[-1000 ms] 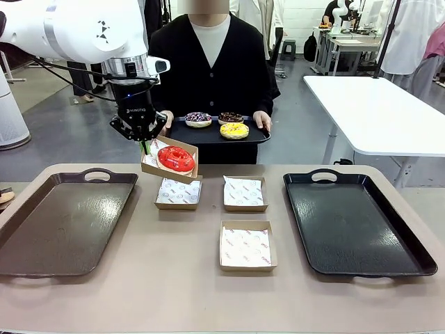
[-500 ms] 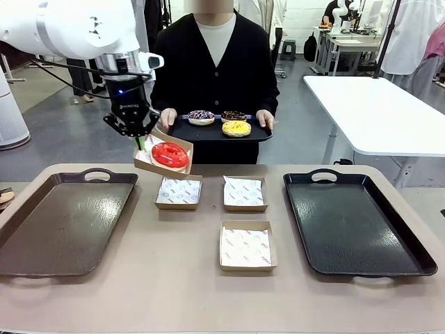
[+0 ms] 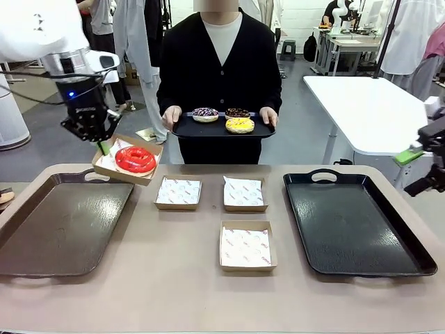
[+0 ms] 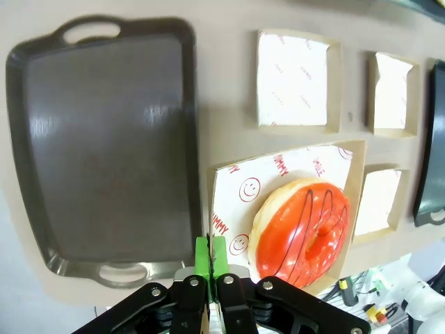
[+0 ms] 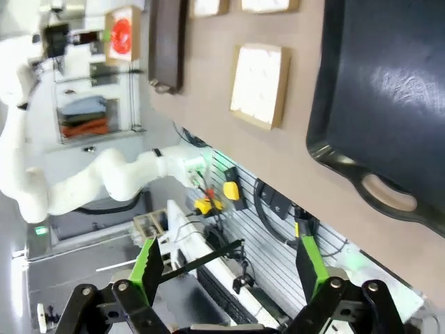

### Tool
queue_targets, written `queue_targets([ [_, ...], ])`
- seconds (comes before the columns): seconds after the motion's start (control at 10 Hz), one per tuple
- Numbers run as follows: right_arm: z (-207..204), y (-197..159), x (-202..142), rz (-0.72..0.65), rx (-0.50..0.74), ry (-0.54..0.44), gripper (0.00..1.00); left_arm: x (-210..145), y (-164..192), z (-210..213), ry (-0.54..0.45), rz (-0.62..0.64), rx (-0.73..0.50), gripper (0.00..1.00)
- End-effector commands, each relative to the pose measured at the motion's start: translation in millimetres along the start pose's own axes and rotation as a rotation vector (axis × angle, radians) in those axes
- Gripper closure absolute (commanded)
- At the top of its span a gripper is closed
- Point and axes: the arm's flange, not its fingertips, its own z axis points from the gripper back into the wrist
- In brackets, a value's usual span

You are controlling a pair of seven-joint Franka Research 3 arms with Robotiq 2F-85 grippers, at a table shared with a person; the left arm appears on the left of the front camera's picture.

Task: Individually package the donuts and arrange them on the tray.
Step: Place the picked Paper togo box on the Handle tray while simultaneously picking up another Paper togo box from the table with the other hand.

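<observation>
Over the far end of the left tray [image 3: 62, 229], your left hand [image 3: 101, 145] is pinching the far left edge of a shallow cardboard box [image 3: 119, 173]. From the wrist you can see its green pads [image 4: 203, 252] pressed together on the rim and the paper liner. The box hangs tilted, near edge lower, and the red donut [image 3: 135, 160] lies in it. This donut is a glossy ring with thin dark lines drawn across the icing and pale dough showing round its edge. The liner under it is white with red smileys and print.

Just right of that, three more boxes [image 3: 179, 193] sit on the table [image 3: 174, 292], each lined with paper, two in a far row and one nearer. Beyond them a person holds a black serving tray [image 3: 219, 131] with three donuts: a purple-and-white sprinkled donut [image 3: 205, 114], a chocolate donut [image 3: 238, 113] and a yellow donut [image 3: 240, 125]. The yellow one hides part of the chocolate one.

Your right hand [image 3: 421, 170] hangs past the right tray [image 3: 354, 223], well apart from everything, its fingers spread wide. The front view cuts it off at the picture's edge. You cannot read the sprinkles on the far donuts at that distance.
</observation>
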Motion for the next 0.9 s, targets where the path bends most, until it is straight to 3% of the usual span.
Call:
queue_targets([
  [0.0,-34,27,12,-0.039,-0.184,0.067,0.0,-38,30,-9,-0.026,0.026,-0.051,0.99],
  [0.4,-122,73,52,-0.079,-0.438,0.102,0.0,-94,76,-29,-0.069,0.044,-0.046,0.99],
  [0.6,-169,79,69,-0.067,-0.534,0.074,0.0,-103,91,-46,-0.061,0.03,-0.01,0.99],
  [0.8,-206,76,77,-0.077,-0.585,0.056,0.0,-99,92,-56,0.009,0.046,0.065,0.99],
])
